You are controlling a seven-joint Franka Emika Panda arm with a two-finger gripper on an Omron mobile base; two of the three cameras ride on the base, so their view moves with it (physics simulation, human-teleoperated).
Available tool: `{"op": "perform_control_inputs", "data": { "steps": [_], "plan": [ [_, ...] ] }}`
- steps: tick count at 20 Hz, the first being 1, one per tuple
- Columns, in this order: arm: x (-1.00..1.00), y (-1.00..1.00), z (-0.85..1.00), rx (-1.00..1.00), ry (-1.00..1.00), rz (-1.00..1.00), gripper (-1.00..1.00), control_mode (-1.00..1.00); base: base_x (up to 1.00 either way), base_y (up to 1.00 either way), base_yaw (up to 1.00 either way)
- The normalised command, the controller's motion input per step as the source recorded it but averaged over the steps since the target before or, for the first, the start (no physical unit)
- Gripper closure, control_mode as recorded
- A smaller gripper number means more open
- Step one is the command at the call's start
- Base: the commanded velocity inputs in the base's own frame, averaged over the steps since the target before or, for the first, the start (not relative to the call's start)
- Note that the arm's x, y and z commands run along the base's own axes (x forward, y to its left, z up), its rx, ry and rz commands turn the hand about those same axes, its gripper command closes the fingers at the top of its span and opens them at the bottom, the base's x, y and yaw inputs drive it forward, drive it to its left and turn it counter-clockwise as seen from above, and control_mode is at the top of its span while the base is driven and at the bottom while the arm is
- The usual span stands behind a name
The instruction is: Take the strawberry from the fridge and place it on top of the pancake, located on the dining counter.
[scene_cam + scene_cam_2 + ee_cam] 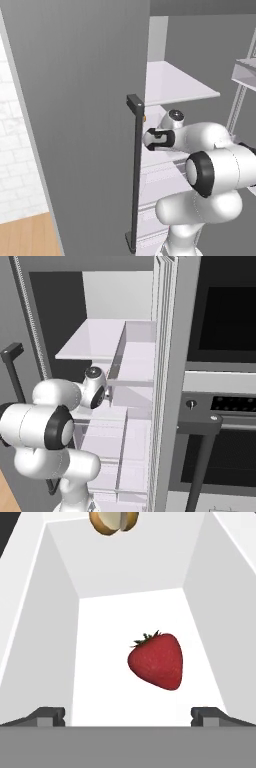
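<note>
Left base view: fridge (80, 125) door stands open at left, a broad grey slab with one dark vertical bar handle (136, 172) along its edge; right of it a white shelf (175, 85), and below that the white arm reaching into the interior. Right base view: the same arm at lower left, white shelves and stacked drawers (125, 446) in the middle, and a dark built-in oven (220, 406) at right, beside the fridge wall. Hand view, left to right: left white wall of a drawer compartment (45, 627), then its bare white floor, then the strawberry (157, 660) lying on the floor slightly right of centre, leafy cap toward the back wall, tip toward the camera, clear of both side walls. A small yellow-brown food item (113, 522) sits at the top edge, beyond the back wall. Gripper (132, 716) fully open, empty, its two dark tips spread wide at the bottom, strawberry just ahead, between their lines, untouched.
</note>
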Motion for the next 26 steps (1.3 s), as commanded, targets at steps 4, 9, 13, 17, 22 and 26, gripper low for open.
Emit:
{"op": "perform_control_inputs", "data": {
  "steps": [4, 9, 13, 17, 22, 26],
  "plan": [
    [0.29, -0.02, -0.05, 0.0, 0.0, 0.0, -1.0, -1.0, 0.0, 0.0, 0.0],
    [0.17, -0.09, -0.03, 0.0, 0.0, 0.0, -1.0, -1.0, 0.0, 0.0, 0.0],
    [0.0, -0.16, -0.05, 0.0, 0.0, 0.0, -1.0, -1.0, 0.0, 0.0, 0.0],
    [0.15, 0.0, -0.06, 0.0, 0.0, 0.0, -1.0, -1.0, 0.0, 0.0, 0.0],
    [0.21, 0.0, -0.1, 0.0, 0.0, 0.0, -1.0, -1.0, 0.0, 0.0, 0.0],
    [-0.15, -0.04, -0.12, 0.0, 0.0, 0.01, -1.0, -1.0, 0.0, 0.0, 0.0]
  ]
}}
